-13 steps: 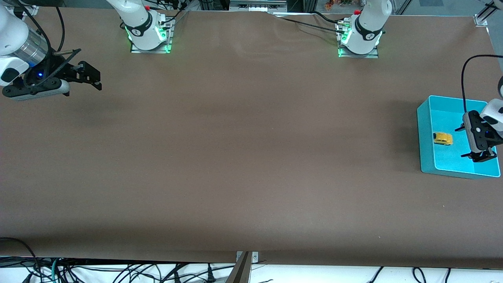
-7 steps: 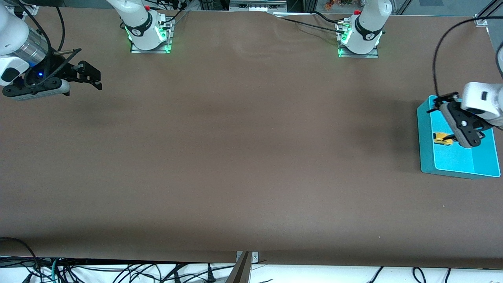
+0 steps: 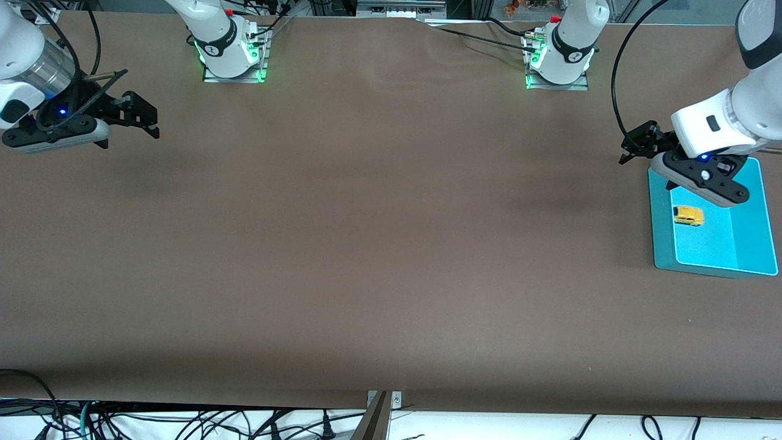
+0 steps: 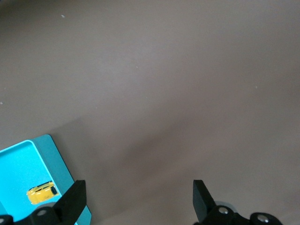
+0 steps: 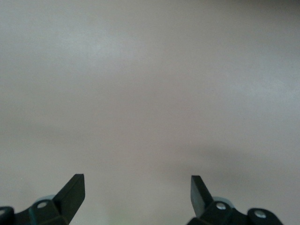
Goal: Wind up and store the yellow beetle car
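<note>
The yellow beetle car (image 3: 688, 216) sits inside the blue bin (image 3: 661, 244), so it looks put away. The left gripper (image 3: 638, 143) hangs over the bin's edge, jaws wide, empty. The right gripper (image 3: 142, 116) waits over the table's right-arm end, jaws wide too.

Matt brown table cover (image 3: 366, 244), smooth turquoise plastic bin (image 3: 663, 244), glossy yellow beetle car (image 3: 688, 216)

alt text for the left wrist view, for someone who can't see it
A tiny yellow beetle car lies inside a turquoise bin on the brown table. The open left gripper hangs empty over the table beside the bin, its two dark fingertips wide apart.
</note>
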